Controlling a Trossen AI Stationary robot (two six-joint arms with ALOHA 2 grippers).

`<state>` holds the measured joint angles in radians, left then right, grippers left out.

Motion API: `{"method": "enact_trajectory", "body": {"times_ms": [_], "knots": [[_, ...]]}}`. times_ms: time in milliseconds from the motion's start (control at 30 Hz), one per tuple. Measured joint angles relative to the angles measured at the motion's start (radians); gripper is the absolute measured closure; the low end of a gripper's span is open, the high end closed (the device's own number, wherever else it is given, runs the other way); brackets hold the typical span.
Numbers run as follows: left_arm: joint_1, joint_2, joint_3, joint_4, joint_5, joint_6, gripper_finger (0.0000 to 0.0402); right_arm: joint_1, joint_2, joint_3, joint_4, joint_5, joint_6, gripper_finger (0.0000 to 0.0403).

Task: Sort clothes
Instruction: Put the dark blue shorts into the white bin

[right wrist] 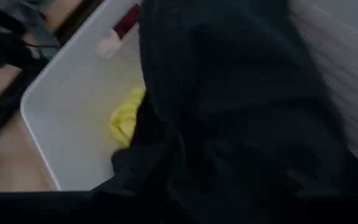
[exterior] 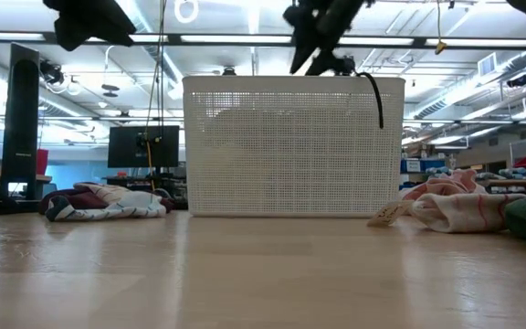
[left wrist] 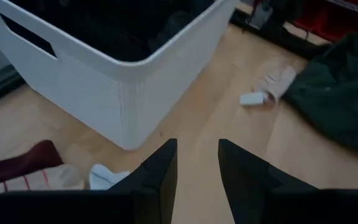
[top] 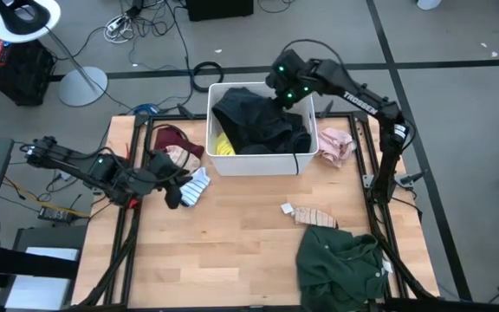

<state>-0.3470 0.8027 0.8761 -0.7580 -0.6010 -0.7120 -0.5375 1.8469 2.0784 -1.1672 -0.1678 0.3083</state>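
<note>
The dark green top (top: 340, 264) lies crumpled at the table's near edge on the right, partly over the rim, and could slip off if snagged; just beyond it a striped sock (top: 314, 216) rests flat on the wood. The left gripper (top: 170, 184) hovers high over the left side, fingers (left wrist: 160, 174) parted with nothing between them, above a small heap of maroon and pink pieces (top: 176, 147) and a pale striped sock (top: 197, 186); a careless close there might catch two items at once. In the white bin (top: 258, 165) a black top (top: 258, 121) nearly buries the yellow shirt (top: 223, 145); the right gripper (top: 288, 87) hangs over the bin's far corner, and whether it grips is not visible; the black fabric may drag over the rim. The table (top: 232, 260) is pale wood; beyond lies grey floor with cables.
</note>
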Motion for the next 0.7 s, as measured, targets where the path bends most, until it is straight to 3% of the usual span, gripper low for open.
{"method": "enact_trajectory", "body": {"times_ms": [167, 300, 433, 633, 700], "knots": [[0.0, -0.05, 0.0, -0.04, 0.041, 0.019, 0.028, 0.08, -0.001, 0.166, -0.254, 0.138, 0.1, 0.0234], [0.0, -0.101, 0.0, -0.075, 0.046, 0.056, 0.028, 0.179, -0.002, 0.256, -0.414, 0.189, 0.255, 0.0237], [0.0, -0.14, 0.0, -0.09, 0.048, 0.097, 0.028, 0.29, -0.027, 0.256, -0.395, 0.213, 0.362, 0.0239], [0.0, -0.171, 0.0, -0.089, 0.056, 0.158, 0.028, 0.411, -0.036, 0.235, -0.405, 0.383, 0.452, 0.0239], [0.0, -0.172, 0.0, -0.09, 0.064, 0.165, 0.028, 0.427, -0.036, 0.227, -0.404, 0.392, 0.473, 0.0239]]}}
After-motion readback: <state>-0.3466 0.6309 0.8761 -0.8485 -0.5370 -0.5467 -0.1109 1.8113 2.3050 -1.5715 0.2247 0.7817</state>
